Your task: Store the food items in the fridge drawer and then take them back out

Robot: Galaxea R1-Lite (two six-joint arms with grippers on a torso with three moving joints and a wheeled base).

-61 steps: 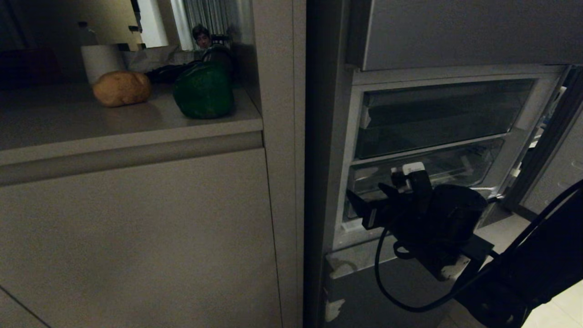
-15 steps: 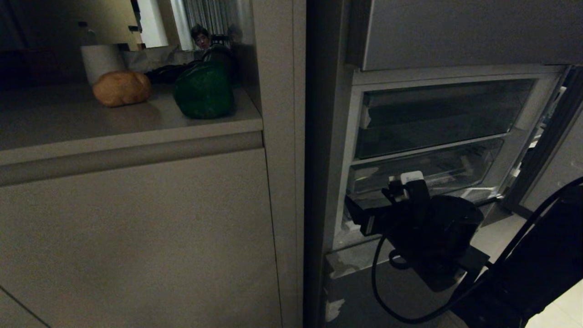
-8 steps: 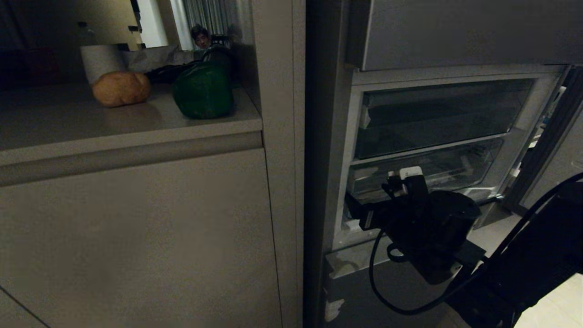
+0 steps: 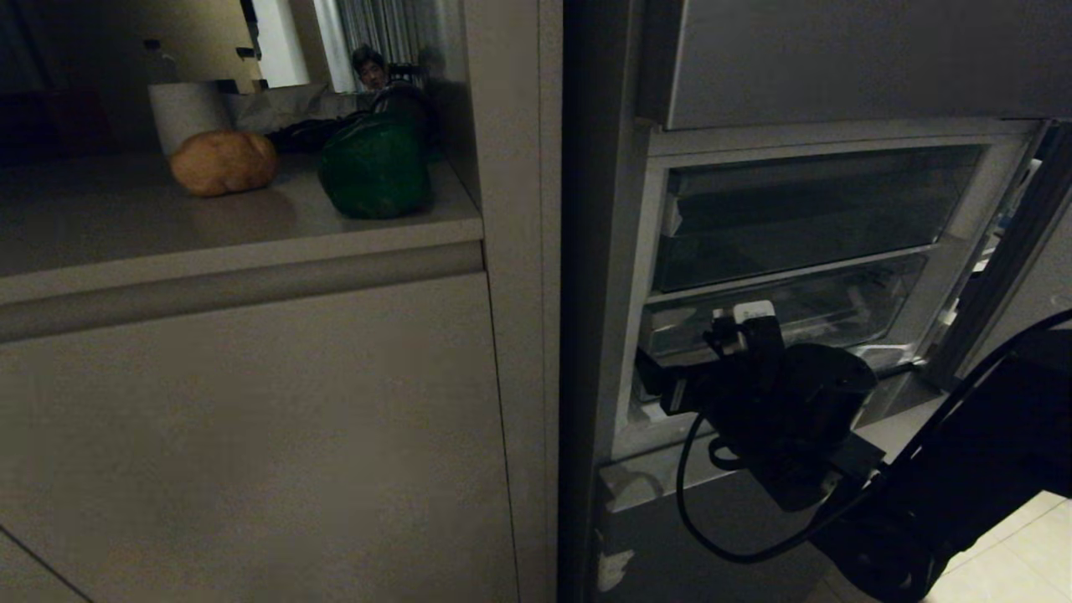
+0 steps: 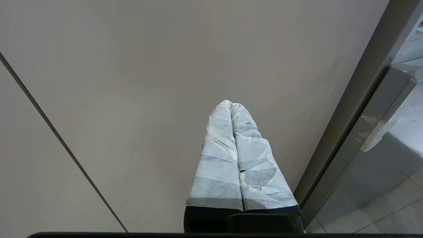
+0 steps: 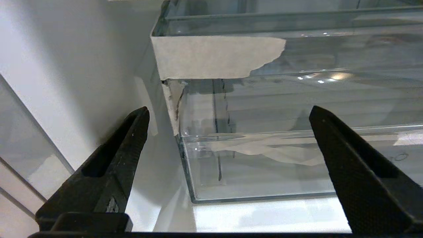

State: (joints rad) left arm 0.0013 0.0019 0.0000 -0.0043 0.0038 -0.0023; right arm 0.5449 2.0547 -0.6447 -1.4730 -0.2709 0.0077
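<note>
A tan potato (image 4: 223, 162) and a green pepper (image 4: 374, 166) lie on the beige counter (image 4: 126, 234) at the left. The fridge drawer (image 4: 846, 306), a clear shallow bin in a pale frame, sits low in the fridge at the right. My right gripper (image 4: 705, 353) hovers just in front of its left end, open and empty. In the right wrist view the drawer's clear left front corner (image 6: 264, 165), with torn white film on it, lies beyond the spread gripper (image 6: 229, 110), apart from the black fingers (image 6: 132, 132). My left gripper (image 5: 230, 104), wrapped in pale tape, is shut and parked before a beige cabinet panel.
A second clear bin (image 4: 804, 209) sits above the drawer, under a dark grey fridge panel (image 4: 837, 59). The fridge door edge (image 4: 1005, 243) stands at the right. A white roll (image 4: 186, 109) and a person (image 4: 368, 67) are behind the counter. The right arm's cable (image 4: 695, 511) hangs below.
My right gripper dipped a little and has come back up in front of the drawer's left end. The potato, the pepper and the left gripper have not moved.
</note>
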